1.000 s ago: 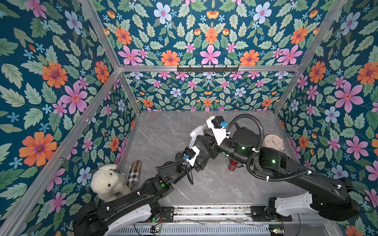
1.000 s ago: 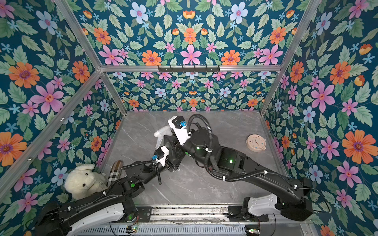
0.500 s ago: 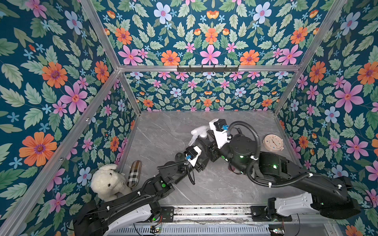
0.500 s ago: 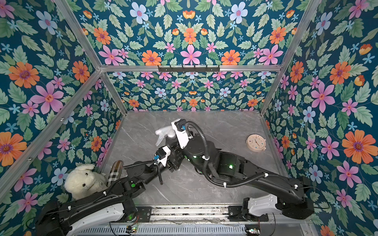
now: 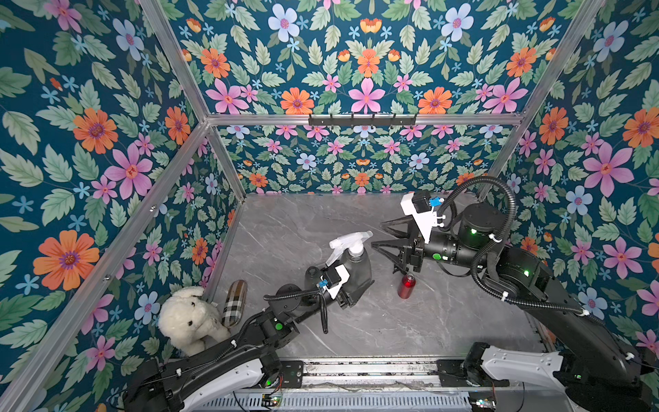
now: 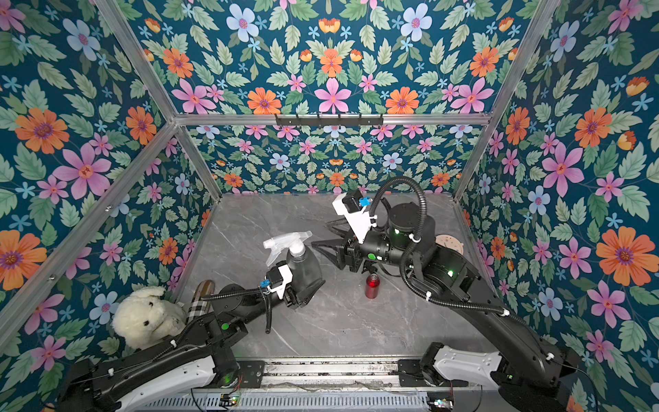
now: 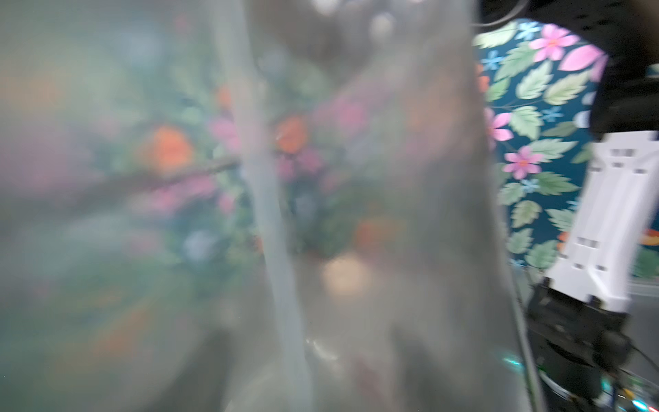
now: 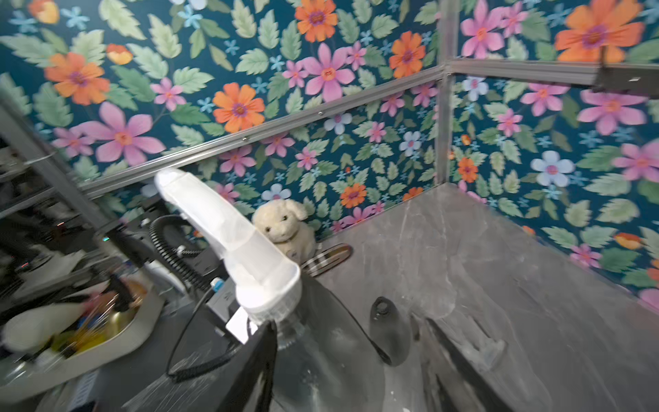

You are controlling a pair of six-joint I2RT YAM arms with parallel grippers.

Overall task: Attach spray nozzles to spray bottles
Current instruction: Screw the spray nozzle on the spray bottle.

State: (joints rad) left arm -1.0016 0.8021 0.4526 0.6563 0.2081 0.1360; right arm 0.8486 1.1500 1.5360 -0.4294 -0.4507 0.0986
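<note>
Right wrist view shows us the white nozzle (image 8: 249,246) sitting on top of the grey bottle (image 8: 331,364), right on its neck. We cannot tell if it is screwed on tight.

In both top views we see the left claw (image 5: 351,290) clenched on the fat, low part of the grey bottle. The bottle stands up straight near the middle of the table (image 5: 285,232). We cannot tell if its bottom rests on the table.

The right claw (image 5: 378,233) has let go. Its two black jaws are spread wide and we see nothing between them. It is just beside the white nozzle, on the right arm's side, and does not touch it.

The second grey bottle (image 5: 313,275) stands just beside the left claw, on the left wall's side, with its neck open. The red bottle (image 5: 406,285) stands up on the table, near the grey bottle on the right arm's side. It is apart from both claws.

Left wrist view is very blurry. The grey bottle fills most of it, and we see a thin tube (image 7: 271,214) running down inside.

A toy dog (image 5: 189,317) sits in the near left corner, with a plaid case (image 5: 235,303) just beside it.
</note>
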